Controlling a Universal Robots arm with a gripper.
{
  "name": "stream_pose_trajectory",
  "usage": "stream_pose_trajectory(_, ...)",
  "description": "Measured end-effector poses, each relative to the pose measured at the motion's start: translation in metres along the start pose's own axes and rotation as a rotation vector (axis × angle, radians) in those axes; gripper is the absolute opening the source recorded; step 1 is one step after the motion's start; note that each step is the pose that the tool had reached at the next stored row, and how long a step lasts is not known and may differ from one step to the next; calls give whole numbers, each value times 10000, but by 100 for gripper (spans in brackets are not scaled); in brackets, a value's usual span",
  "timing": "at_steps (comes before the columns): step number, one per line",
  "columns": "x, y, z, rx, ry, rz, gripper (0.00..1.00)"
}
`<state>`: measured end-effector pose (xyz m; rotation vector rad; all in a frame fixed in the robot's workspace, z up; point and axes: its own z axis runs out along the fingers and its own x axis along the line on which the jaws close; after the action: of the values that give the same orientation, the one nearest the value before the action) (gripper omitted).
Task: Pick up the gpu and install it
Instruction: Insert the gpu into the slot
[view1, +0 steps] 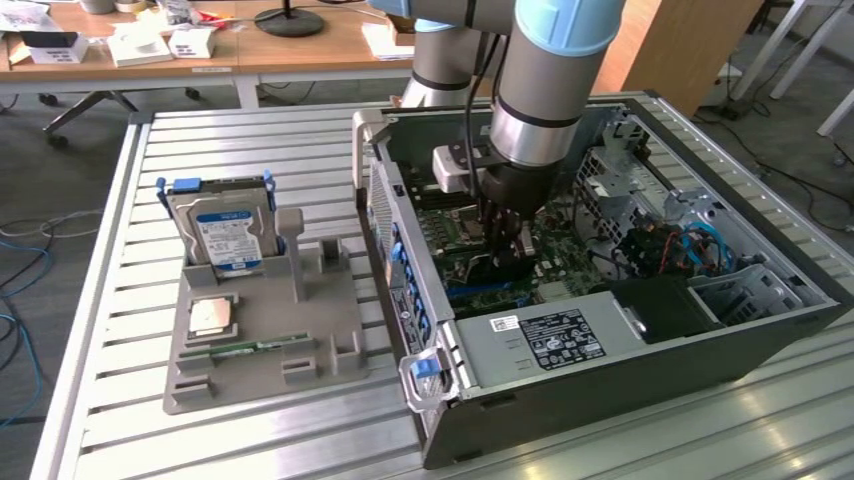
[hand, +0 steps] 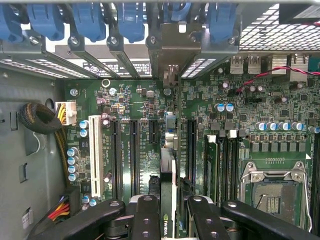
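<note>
My gripper (view1: 509, 248) reaches down into the open computer case (view1: 747, 345), just above the green motherboard (view1: 461, 235). In the wrist view the gripper (hand: 172, 202) is shut on the gpu (hand: 168, 165), a thin card seen edge-on between the black fingers (hand: 145, 215). A pale logo shows on the card near the grip. The card runs in line with the black expansion slots (hand: 134, 155), and its metal bracket end (hand: 170, 75) sits by the rear slot openings. I cannot tell whether its edge touches a slot.
A grey parts holder (view1: 327, 345) at the exterior view's left carries a silver hard drive (view1: 227, 232), a processor chip (view1: 211, 318) and a green RAM stick (view1: 247, 349). Inside the case are blue slot latches (hand: 130, 20), a processor socket (hand: 272, 192) and cables (view1: 681, 250).
</note>
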<state>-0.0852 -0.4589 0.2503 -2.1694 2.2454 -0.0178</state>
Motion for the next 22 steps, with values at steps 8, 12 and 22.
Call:
stream_pose_trajectory(8,0,1,8,15,0,0,26)
stream_pose_trajectory(12,0,1,10,18,1,0,26)
stream_pose_trajectory(22,4,6,14,33,-3,-1,26)
